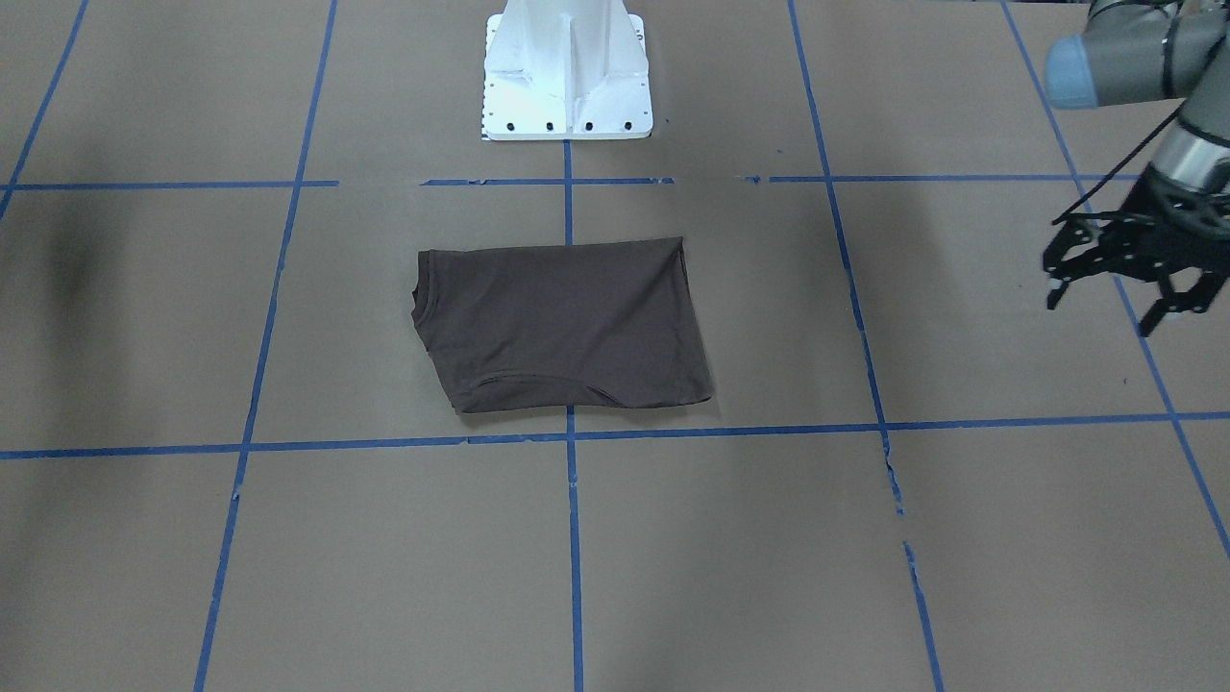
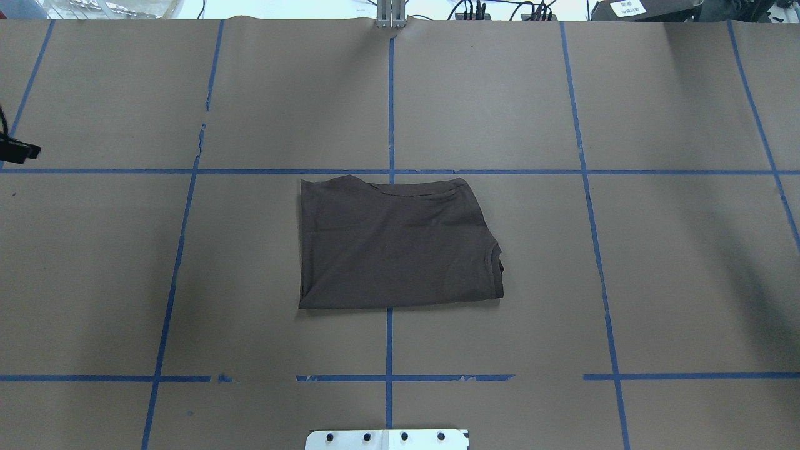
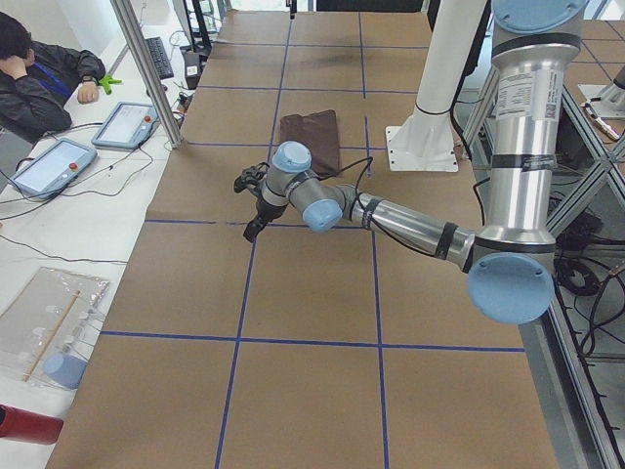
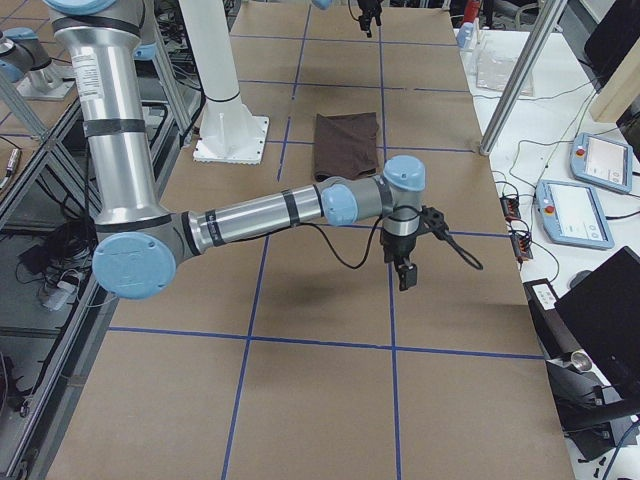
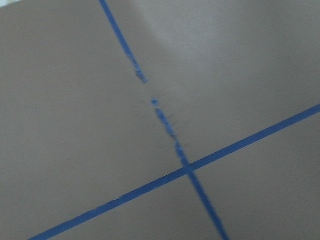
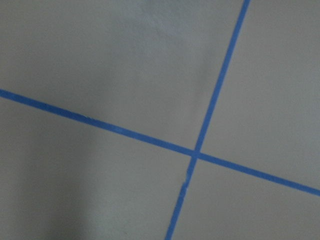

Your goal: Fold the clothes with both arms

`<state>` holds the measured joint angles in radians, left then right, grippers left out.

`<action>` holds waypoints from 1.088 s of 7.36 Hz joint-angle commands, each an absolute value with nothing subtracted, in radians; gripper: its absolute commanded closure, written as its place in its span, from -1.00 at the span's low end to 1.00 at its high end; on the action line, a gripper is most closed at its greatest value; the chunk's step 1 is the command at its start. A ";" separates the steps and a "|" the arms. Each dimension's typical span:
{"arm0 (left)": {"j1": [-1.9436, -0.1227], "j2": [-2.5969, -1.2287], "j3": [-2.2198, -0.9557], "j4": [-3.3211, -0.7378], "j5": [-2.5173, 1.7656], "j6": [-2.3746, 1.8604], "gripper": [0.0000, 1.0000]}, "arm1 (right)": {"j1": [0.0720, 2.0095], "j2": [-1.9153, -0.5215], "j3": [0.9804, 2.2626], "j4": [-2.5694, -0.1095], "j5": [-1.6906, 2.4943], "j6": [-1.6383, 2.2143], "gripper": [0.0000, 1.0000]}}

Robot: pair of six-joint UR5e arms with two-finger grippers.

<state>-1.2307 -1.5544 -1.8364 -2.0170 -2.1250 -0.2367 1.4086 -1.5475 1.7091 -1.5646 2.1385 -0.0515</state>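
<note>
The dark brown T-shirt [image 2: 397, 244] lies folded into a rough rectangle at the middle of the brown paper-covered table [image 2: 687, 281], across a blue tape line [image 2: 389, 112], its ribbed collar at the edge farthest from the robot's base; the front-facing view gives the left gripper [image 1: 1100, 315] whole, held above the table well apart from the shirt, its fingers spread and holding nothing; the overhead view shows only a black sliver of it at the left border, though it shows the shirt's collar edge plainly; the right gripper [image 4: 404, 268] appears only in the exterior right view, pointing down over a tape line well apart from the shirt, and whether its fingers are parted or closed I cannot tell; both wrist cameras show only paper and crossing tape; the exterior left view alone shows a seated operator [image 3: 39, 63] beside two tablet-like consoles [image 3: 122, 122]; a white label [image 3: 510, 93] on the left arm's upright tube carries print too small to read.
</note>
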 commanded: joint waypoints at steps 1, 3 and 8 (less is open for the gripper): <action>-1.371 -1.514 -1.822 -1.849 -2.253 -0.172 -1.00 | 1.498 -1.647 1.686 -1.563 2.185 -0.063 -1.00; -1.443 -1.476 -1.717 -1.844 -2.272 -0.015 -1.00 | 1.551 -1.677 1.710 -1.568 2.319 -0.054 -1.00; -1.577 -1.390 -1.710 -1.644 -2.368 0.117 -1.00 | 1.549 -1.720 1.835 -1.658 2.318 -0.046 -1.00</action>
